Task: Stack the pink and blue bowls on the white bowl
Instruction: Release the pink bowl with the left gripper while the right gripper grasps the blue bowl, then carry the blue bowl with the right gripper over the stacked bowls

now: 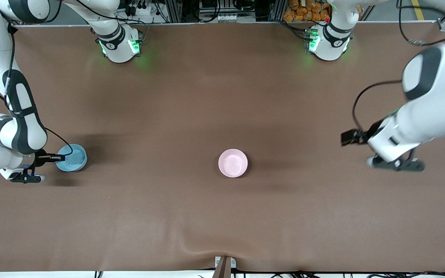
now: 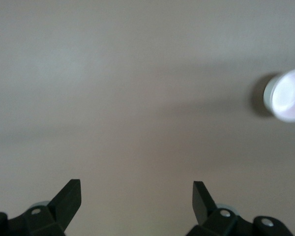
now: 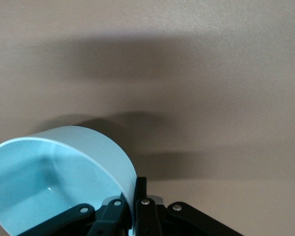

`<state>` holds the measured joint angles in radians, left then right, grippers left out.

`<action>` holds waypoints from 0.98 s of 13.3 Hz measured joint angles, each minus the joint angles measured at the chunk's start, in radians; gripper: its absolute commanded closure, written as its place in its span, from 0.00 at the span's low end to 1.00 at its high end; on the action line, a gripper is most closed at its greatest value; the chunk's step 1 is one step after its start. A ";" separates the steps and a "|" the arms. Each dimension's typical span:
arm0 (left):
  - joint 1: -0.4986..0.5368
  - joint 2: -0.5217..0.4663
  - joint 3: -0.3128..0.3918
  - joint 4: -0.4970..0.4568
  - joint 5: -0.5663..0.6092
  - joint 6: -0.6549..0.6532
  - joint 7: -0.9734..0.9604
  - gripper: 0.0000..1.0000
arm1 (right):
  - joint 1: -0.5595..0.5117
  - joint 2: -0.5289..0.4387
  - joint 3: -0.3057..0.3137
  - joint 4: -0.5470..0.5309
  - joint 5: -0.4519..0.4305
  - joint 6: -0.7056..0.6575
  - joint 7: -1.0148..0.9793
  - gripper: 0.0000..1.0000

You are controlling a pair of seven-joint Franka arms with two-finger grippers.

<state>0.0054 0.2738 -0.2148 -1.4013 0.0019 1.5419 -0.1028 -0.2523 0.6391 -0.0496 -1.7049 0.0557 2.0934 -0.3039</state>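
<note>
The light blue bowl (image 1: 72, 157) is at the right arm's end of the table. My right gripper (image 1: 57, 157) is shut on its rim, one finger inside and one outside, and the bowl (image 3: 54, 177) looks tilted in the right wrist view, where the gripper (image 3: 135, 189) shows too. The pink bowl (image 1: 233, 163) stands alone mid-table; it shows pale in the left wrist view (image 2: 288, 95). My left gripper (image 1: 396, 165) is open and empty, high over bare table at the left arm's end (image 2: 136, 192). The white bowl is not in view.
The brown table cover (image 1: 222, 96) is bare apart from the two bowls. It has a small wrinkle by a bracket (image 1: 224, 264) at the edge nearest the front camera. The arm bases (image 1: 119, 44) stand along the edge farthest from it.
</note>
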 measured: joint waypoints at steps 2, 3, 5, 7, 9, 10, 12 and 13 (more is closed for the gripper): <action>-0.009 -0.102 0.022 0.000 0.000 -0.099 0.010 0.00 | 0.007 -0.038 0.025 0.005 0.000 -0.042 -0.001 1.00; -0.010 -0.143 0.024 -0.001 0.000 -0.115 0.010 0.00 | 0.008 -0.063 0.050 0.009 0.001 -0.069 -0.001 1.00; -0.013 -0.187 0.025 -0.006 0.000 -0.123 0.010 0.00 | 0.012 -0.113 0.138 0.017 0.030 -0.105 0.001 1.00; -0.019 -0.196 0.025 -0.010 0.000 -0.125 0.011 0.00 | 0.035 -0.142 0.235 0.030 0.073 -0.115 0.044 1.00; -0.019 -0.205 0.028 -0.011 0.000 -0.156 0.020 0.00 | 0.109 -0.143 0.269 0.048 0.100 -0.113 0.190 1.00; -0.019 -0.213 0.030 -0.011 0.000 -0.164 0.020 0.00 | 0.156 -0.143 0.273 0.059 0.104 -0.109 0.285 1.00; -0.021 -0.235 0.052 -0.012 -0.011 -0.170 0.020 0.00 | 0.263 -0.140 0.276 0.084 0.110 -0.089 0.477 1.00; -0.021 -0.251 0.076 -0.012 -0.026 -0.179 0.021 0.00 | 0.312 -0.133 0.276 0.092 0.112 -0.067 0.559 1.00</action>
<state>-0.0158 0.0226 -0.1387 -1.4133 -0.0240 1.3631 -0.0817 0.0595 0.5056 0.2269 -1.6133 0.1674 2.0260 0.2553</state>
